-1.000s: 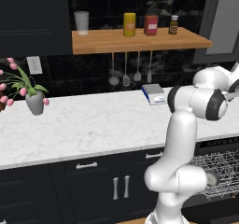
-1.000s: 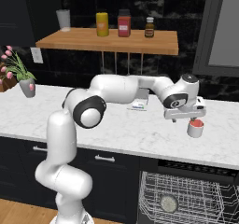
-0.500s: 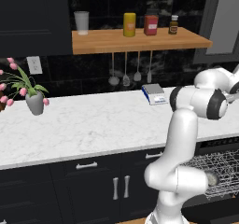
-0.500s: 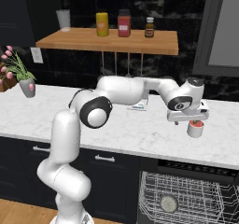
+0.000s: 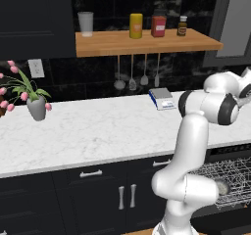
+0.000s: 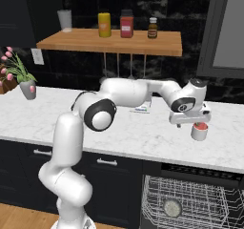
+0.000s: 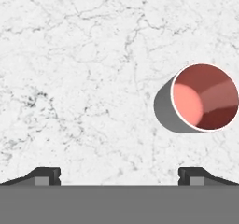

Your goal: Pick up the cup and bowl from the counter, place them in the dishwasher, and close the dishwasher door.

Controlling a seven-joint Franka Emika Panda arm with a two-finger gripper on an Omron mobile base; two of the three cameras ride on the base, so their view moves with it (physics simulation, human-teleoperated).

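Cup (image 7: pixel 204 97) round, grey-walled, glossy red inside, upright on veined marble counter (image 7: pixel 84 69), end effector (image 7: pixel 119 175) above (jaws spread wide)

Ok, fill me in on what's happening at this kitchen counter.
The white robot arm has its gripper open, hovering above the white marble-look counter right by a small white cup with a red inside. The cup stands upright on the counter, not yet grasped. Below, the black dishwasher is open with its wire rack showing.
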